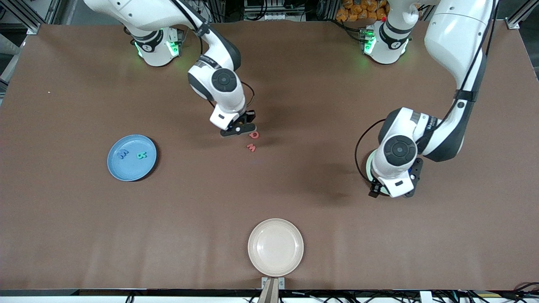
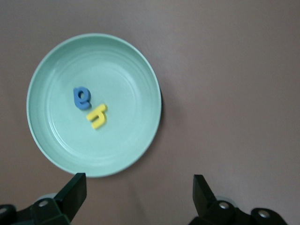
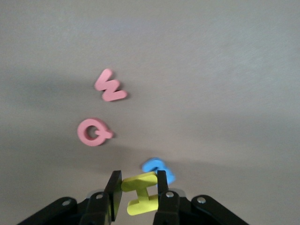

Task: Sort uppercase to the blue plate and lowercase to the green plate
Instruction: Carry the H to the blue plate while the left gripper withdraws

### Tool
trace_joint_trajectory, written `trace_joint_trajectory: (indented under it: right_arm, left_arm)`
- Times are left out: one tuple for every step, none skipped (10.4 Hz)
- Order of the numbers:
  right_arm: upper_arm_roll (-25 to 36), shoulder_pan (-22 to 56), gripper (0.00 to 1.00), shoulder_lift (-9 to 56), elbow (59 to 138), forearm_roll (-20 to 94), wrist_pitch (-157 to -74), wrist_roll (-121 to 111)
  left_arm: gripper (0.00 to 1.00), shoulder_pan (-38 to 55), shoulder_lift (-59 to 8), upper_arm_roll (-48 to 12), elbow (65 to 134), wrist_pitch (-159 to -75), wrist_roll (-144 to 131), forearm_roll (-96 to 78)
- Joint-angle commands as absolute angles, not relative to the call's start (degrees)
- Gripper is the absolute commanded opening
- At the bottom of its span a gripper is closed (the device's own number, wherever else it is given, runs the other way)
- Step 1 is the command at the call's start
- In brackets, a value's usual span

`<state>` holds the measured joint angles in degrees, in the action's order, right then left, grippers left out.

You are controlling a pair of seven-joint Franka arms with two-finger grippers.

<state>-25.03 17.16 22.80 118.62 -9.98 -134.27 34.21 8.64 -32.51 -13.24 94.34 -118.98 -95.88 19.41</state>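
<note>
The flat yellow capital H [image 3: 140, 193] is pinched in the right tool [image 3: 138, 190], above the small blue letter [image 3: 158, 169]. It should be lifted straight and carried to the round sky-blue plate [image 1: 116, 168]. The left tool [image 2: 139, 191] moves wide open over the mint-green plate [image 2: 140, 79].

green plate [image 1: 368, 165] mostly hidden under left arm, blue letter [image 3: 157, 167] partly covered

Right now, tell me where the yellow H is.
The yellow H is clamped between the right gripper's fingers near mid-table, beside a small blue letter, with the red Q and red w close by.
</note>
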Motion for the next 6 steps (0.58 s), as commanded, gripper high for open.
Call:
trace_joint_trajectory:
  right_arm:
    - [-23.0,15.4,0.21,19.1,119.4,-8.2,-130.3,24.4]
    - [-21.2,15.0,0.21,18.4,119.5,-8.1,-129.6,19.5]
    - [-19.3,14.4,0.21,17.8,119.5,-8.1,-128.8,14.9]
    - [-17.6,13.3,0.21,17.8,119.5,-7.9,-128.7,9.5]
    - [-16.4,12.1,0.21,17.7,119.7,-7.1,-128.7,3.8]
    - [-14.2,11.5,0.22,17.4,119.8,-6.7,-128.6,-1.9]
  left_arm:
    - [1.00,11.8,-33.8,-13.1,92.7,-118.9,-96.7,20.4]
    - [1.00,13.3,-33.7,-13.1,92.7,-118.9,-96.9,20.3]
    - [1.00,14.6,-33.7,-13.1,92.7,-118.9,-97.6,20.3]
    - [1.00,15.7,-33.6,-13.1,92.7,-118.9,-97.6,20.4]
    - [1.00,16.4,-33.3,-13.1,92.5,-118.9,-97.6,20.5]
    - [1.00,16.4,-33.3,-13.1,89.9,-118.9,-96.5,20.8]
